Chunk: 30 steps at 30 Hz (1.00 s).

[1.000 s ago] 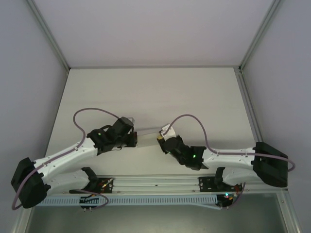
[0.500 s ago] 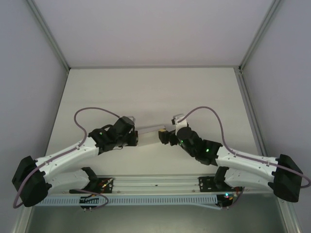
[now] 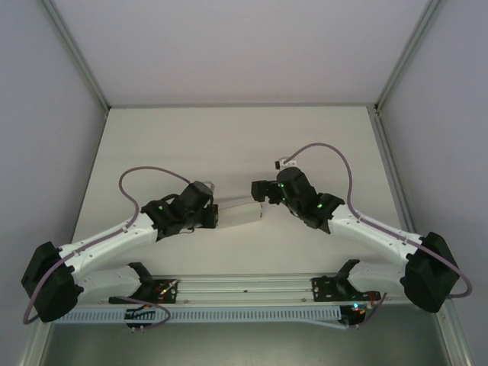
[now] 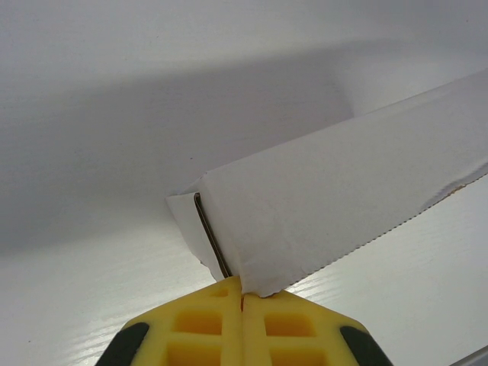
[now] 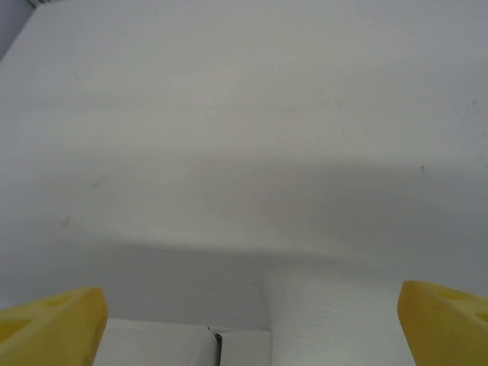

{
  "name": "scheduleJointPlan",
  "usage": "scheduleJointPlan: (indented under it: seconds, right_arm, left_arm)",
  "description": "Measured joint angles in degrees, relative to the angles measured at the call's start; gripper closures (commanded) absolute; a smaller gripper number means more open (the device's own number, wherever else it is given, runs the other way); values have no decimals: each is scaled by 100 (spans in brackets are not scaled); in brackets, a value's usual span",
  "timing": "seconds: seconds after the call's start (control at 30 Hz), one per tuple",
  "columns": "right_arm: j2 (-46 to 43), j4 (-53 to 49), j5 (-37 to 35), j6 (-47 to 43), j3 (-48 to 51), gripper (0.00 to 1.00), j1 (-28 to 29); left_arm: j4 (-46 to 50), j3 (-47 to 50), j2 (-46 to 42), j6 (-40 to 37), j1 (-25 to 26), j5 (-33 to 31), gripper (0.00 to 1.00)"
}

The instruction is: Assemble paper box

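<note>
Paper box (image 3: 240,213), thin pale paperboard, sits just below the centre of the top view. It reaches from my left claw (image 3: 213,214) at its left end to my right claw (image 3: 263,192) at its right end, roughly level across the frame.

In the left wrist view the paper box (image 4: 343,198) runs from the lower centre up to the right edge as a long white panel. It has a finely toothed lower edge and a dark slit where its near end folds over. My left claw (image 4: 242,297) is clamped tight on that near end, its yellow fingers (image 4: 198,335) pressed together on the paperboard. A soft shadow falls on the white table (image 4: 114,114) beyond it. I judge that I hold it this way to anchor one end, so the other arm has something steady to work against.

My right claw is spread wide and grips nothing. In the right wrist view its yellow fingers (image 5: 53,320) sit in the two bottom corners, and the paper box (image 5: 335,320) shows at the bottom centre between them. The wide spread probably leaves room to close over the free end or push a flap. Whether it touches the paperboard I cannot tell.

The rest of the table (image 3: 229,145) fills the upper frame.
</note>
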<state>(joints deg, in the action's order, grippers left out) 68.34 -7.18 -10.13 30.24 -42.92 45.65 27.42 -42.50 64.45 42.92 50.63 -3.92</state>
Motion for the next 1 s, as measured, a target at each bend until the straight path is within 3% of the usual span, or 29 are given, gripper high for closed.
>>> scheduleJointPlan:
  seconds: [0.27, 0.57, 0.7, 1.0]
  right_arm:
    - [326, 90, 444, 293, 380, 13, -192]
    - [295, 1305, 890, 990, 1091, 24, -260]
    - [205, 1904, 914, 1303, 1484, 28, -260]
    - [184, 3018, 962, 1421, 2090, 31, -201]
  left_arm:
    - [-17, -4, 11, -101, 0, 4, 100]
    - [-33, -11, 33, -177, 4, 4, 99]
    - [-28, -42, 74, -247, 4, 7, 93]
    - [466, -297, 210, -409, 13, 188, 62]
